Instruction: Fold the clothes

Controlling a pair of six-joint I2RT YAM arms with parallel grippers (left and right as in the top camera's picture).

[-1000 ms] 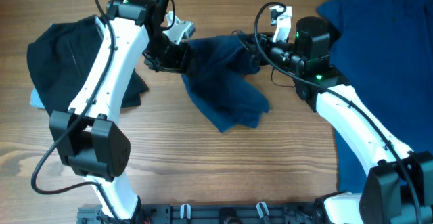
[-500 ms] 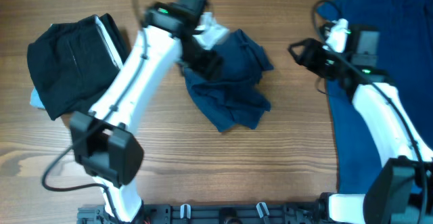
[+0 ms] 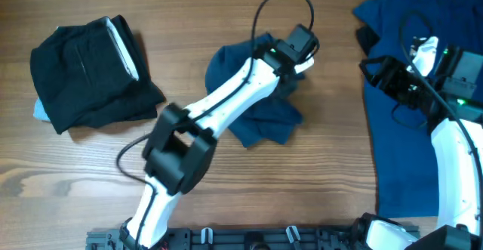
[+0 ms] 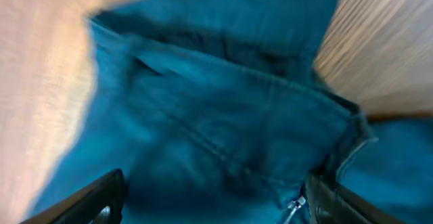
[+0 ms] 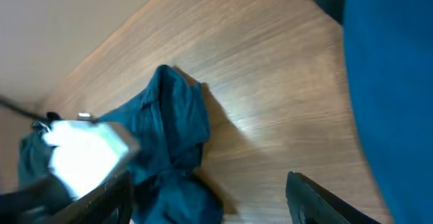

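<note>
Overhead, the left arm reaches slantwise across the wooden table (image 3: 226, 8), and the left gripper (image 3: 296, 51) sits above the upper right part of a crumpled blue garment (image 3: 260, 121) that lies in a heap near the middle of the table. From the left wrist camera the garment fills nearly the whole view, with a seam running across it and a small metal zip (image 4: 293, 209) near the lower right; the two fingers (image 4: 101, 195) stand far apart at the lower corners of the view, with the cloth lying beneath the gap and nothing pinched. At the right side of the table lies a large blue cloth (image 3: 445, 8), spread flat and running down toward the near edge. The right gripper (image 3: 376, 67) hovers over the left border of that cloth, well apart from the crumpled garment. Its wrist camera shows both fingers spread wide, with part of the crumpled garment and bare wood in view between them and nothing held. On the far left of the table lies a folded pile of black clothes (image 3: 83, 76), with a pale blue piece (image 3: 41, 111) peeking out from under its left edge.
</note>
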